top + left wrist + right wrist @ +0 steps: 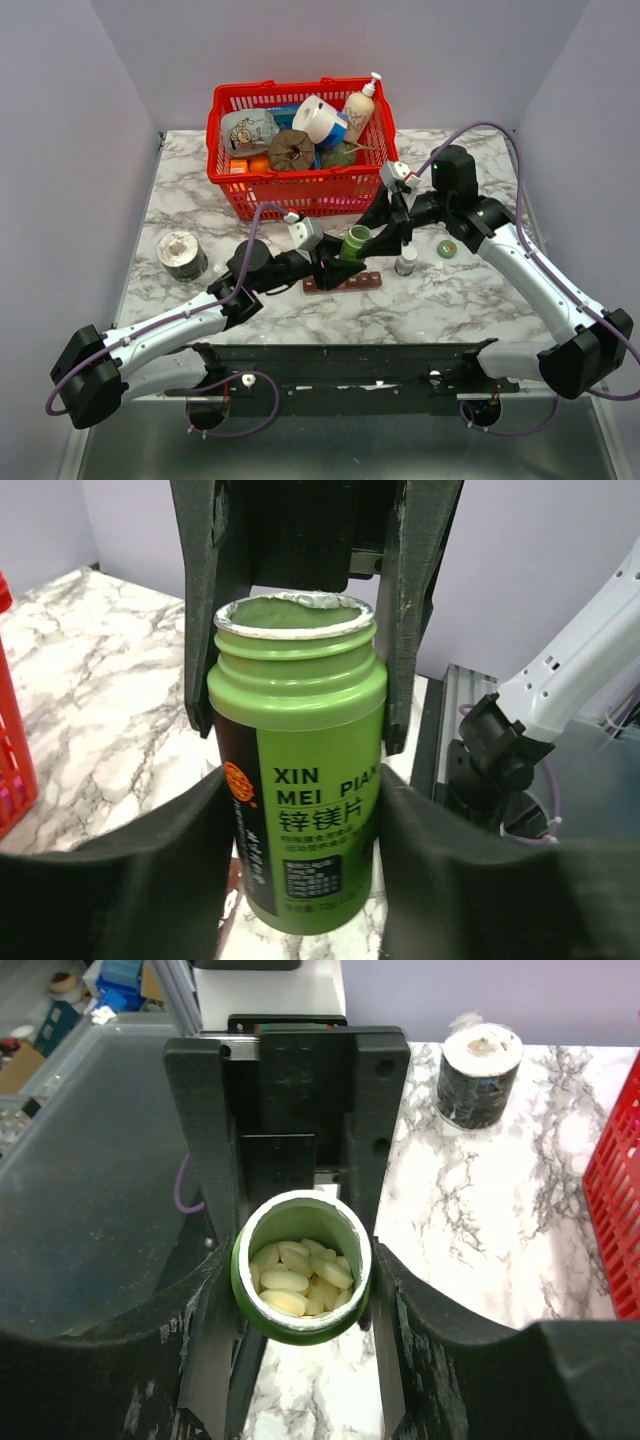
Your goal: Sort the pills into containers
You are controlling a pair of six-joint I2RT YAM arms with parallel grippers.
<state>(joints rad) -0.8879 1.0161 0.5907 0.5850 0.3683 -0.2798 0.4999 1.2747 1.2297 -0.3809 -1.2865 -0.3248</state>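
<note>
Green plastic centre stage: green bottle (300, 730) upright, cap off, a torn foil ring round the mouth, pale oval pills (300, 1280) heaped inside. Pinched from two sides at once. Left gripper (302, 785) closed round the labelled body, dark fingers (150, 880) pressed to either flank. Right gripper (302, 1260) closed higher up at neck and shoulder, fingers (470, 1360) hugging the rim with no gap showing. Both narrowed to bottle width, nothing else in either grasp.

Containers (360, 279), the dark red-brown strip, flat on the marble table (450, 300) just on the near side of the bottle, low by its base, partly hidden behind the left gripper in the overhead view. Below and outside both pairs of fingers, touched by neither as far as can be told. Lids up or down? Too small to tell.

Reads as the set-up for a pour. To do it well: keep one firm hold low on the body and let the other go before tipping, no tug-of-war. Bring the mouth right over a single compartment, tilt slowly, coax out a pill or two rather than the whole heap. Check for open lids first. Mind the small clear bottle (406, 262) and loose green cap (447, 249) just beside the green bottle on the right arm's side, easy to knock in a swing.
</note>
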